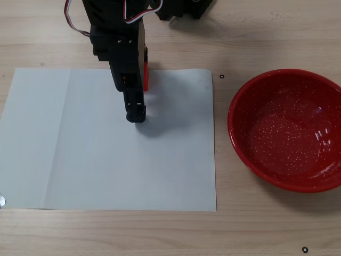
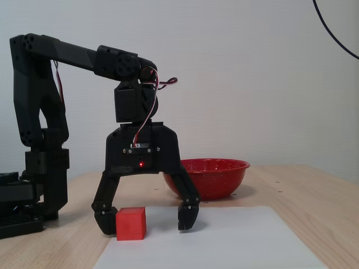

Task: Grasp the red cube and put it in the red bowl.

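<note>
Paper sheet (image 1: 106, 160) covers part of the wooden table (image 1: 266, 234), red bowl (image 1: 287, 130) sitting off its right edge. Gripper (image 2: 145, 219) is down with fingers spread wide, straddling the red cube (image 2: 131, 223) on the paper's far edge.

Red cube (image 2: 131, 223) flat on paper, red bowl (image 1: 287, 129) upright
</note>
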